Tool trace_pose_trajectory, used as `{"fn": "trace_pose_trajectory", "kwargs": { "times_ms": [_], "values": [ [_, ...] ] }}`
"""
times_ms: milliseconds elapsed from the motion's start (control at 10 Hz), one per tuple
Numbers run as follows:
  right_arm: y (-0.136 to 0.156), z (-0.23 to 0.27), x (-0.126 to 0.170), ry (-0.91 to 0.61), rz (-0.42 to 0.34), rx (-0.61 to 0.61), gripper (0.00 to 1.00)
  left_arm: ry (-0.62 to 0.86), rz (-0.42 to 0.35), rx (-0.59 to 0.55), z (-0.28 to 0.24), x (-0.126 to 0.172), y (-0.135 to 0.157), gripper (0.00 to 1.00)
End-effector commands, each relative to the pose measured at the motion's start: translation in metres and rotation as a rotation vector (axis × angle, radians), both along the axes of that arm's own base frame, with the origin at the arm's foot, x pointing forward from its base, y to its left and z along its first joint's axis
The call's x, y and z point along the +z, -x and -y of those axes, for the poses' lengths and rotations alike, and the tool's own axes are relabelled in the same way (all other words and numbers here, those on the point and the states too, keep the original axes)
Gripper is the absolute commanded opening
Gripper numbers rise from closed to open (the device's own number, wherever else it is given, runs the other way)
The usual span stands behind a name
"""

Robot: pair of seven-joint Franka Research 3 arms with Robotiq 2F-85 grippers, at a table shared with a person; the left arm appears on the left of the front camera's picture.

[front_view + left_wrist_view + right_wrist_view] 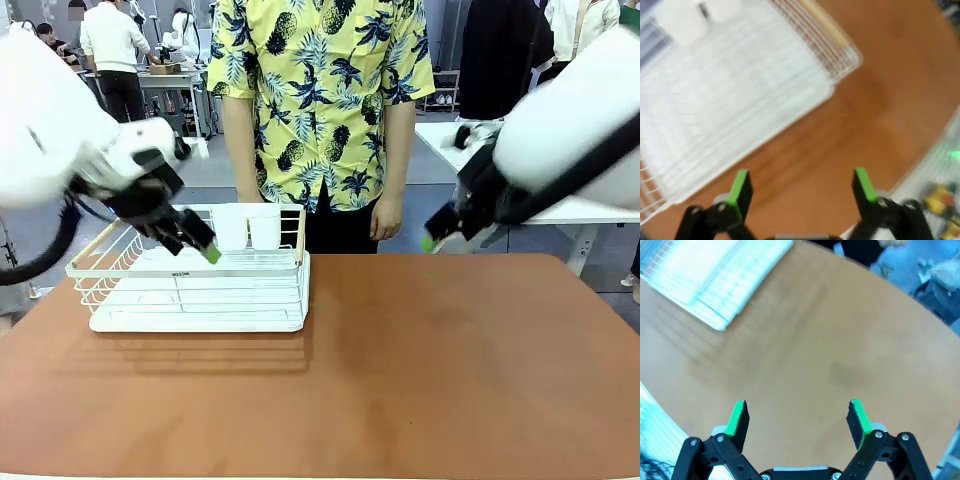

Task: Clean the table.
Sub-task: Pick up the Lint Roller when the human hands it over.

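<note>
The reddish-brown tabletop carries a white dish rack on its left part, with 2 white cups inside. The left end effector hangs spread and empty by the dish rack. The right end effector is spread and empty above the tabletop.

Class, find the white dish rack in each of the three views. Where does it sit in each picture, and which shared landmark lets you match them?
Front view: the dish rack sits left of centre, at the far left of the table.
Left wrist view: it spreads over the upper left, blurred.
Right wrist view: it lies in the top left corner.
Shared landmark: the reddish-brown table beneath it.
</note>
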State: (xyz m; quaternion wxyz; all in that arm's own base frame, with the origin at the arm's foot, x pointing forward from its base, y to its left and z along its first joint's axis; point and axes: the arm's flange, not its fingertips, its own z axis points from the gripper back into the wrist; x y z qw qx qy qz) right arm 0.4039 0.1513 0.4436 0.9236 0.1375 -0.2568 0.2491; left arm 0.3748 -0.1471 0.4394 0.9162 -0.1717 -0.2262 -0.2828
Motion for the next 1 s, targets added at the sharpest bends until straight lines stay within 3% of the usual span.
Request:
{"fn": "trace_pose_trajectory", "kwargs": {
  "times_ms": [0,200,400,600,900],
  "values": [
    [-0.016,0.053,0.033,-0.189,-0.132,-0.029,1.00,0.179,-0.102,-0.020,-0.065,0.046,0.006,1.00],
    [-0.021,0.112,0.048,-0.467,-0.292,-0.051,1.00,0.443,-0.220,-0.108,-0.126,0.062,0.020,1.00],
    [-0.015,0.171,0.047,-0.664,-0.366,-0.070,1.00,0.634,-0.282,-0.090,-0.188,0.058,0.031,1.00],
    [-0.006,0.231,0.043,-0.797,-0.429,-0.112,1.00,0.728,-0.317,-0.047,-0.241,0.053,0.051,1.00],
    [-0.008,0.291,0.023,-0.895,-0.500,-0.175,1.00,0.792,-0.382,-0.074,-0.290,0.051,0.069,1.00]
  ]
}}
